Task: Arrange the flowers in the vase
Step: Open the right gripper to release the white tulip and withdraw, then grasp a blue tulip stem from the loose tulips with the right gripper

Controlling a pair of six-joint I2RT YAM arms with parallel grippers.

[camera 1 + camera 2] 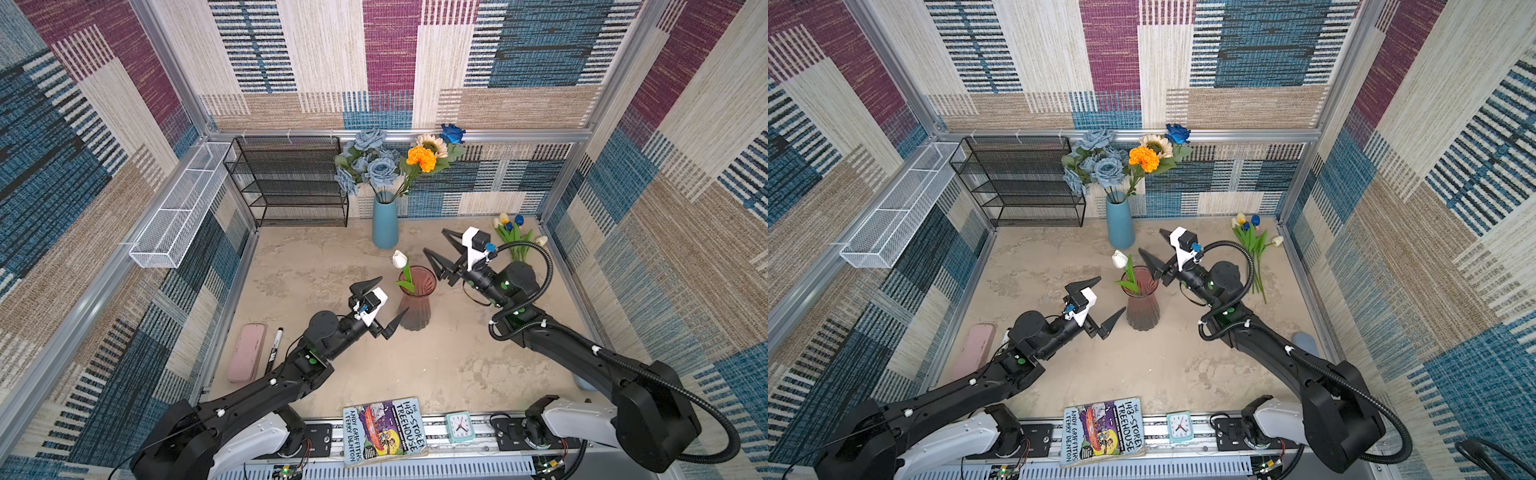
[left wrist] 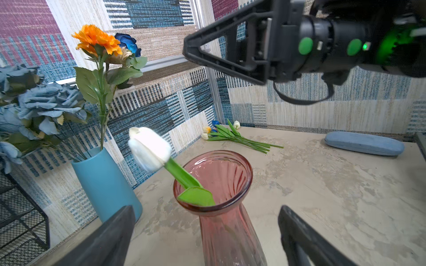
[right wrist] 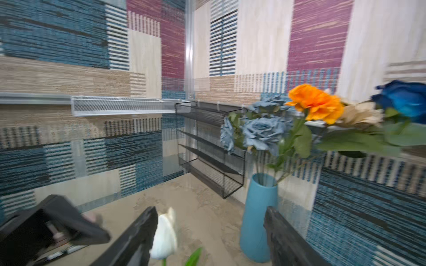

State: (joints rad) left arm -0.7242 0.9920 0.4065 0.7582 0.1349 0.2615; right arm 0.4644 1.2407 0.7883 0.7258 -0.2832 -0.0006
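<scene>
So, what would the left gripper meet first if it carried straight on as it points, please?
The pink vase, most likely: it stands right ahead of the left gripper, centred between its open jaws.

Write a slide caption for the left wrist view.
White tulip leans in the pink vase before the open left gripper.

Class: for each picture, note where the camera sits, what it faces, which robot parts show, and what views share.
Both top views: overhead at the front, looking down toward the back wall; both arms, left gripper, right gripper.
Left wrist: left arm, facing the pink vase with white tulip; own fingers, the right gripper.
Right wrist: right arm, facing the blue vase; own fingers.
Shared by all: white tulip.
</scene>
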